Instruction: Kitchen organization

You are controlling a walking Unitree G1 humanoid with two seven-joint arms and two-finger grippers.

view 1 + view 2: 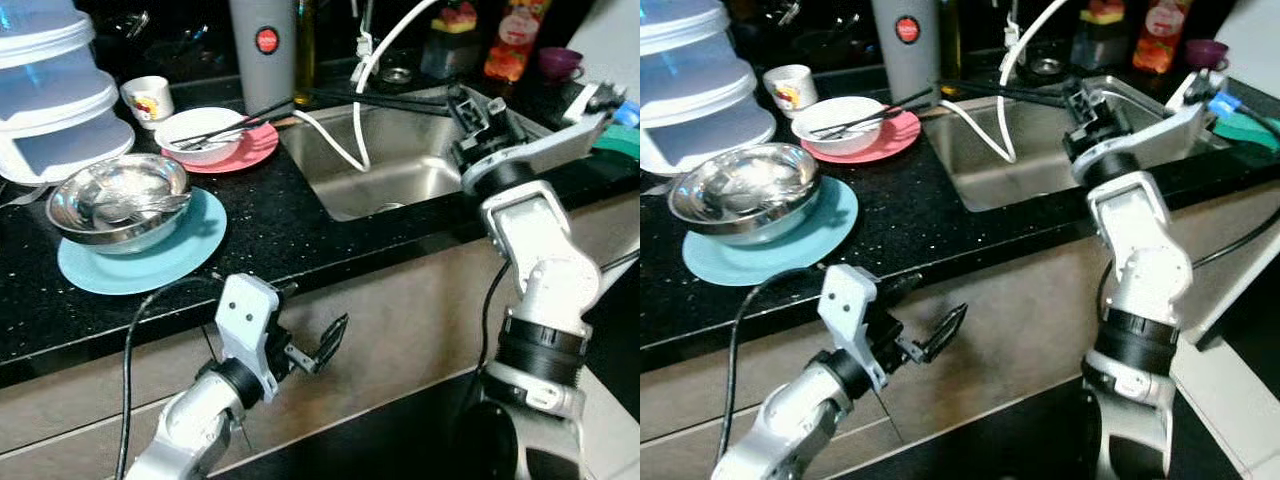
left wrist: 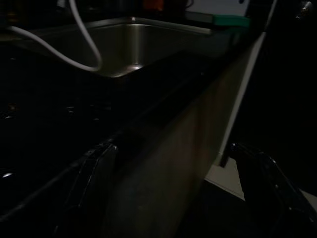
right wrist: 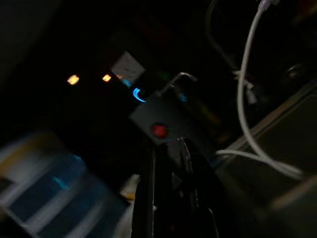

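The dishes are gathered left of the steel sink (image 1: 400,160): a steel bowl (image 1: 118,200) is stacked on a round blue plate (image 1: 150,262). The left gripper (image 1: 315,352) is held open below the counter edge. The right gripper (image 1: 470,105) is raised over the sink; its fingers are nearly closed.

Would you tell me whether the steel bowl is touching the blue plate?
Touching: the left eye view shows the steel bowl sitting directly on the blue plate, with no gap beneath it.
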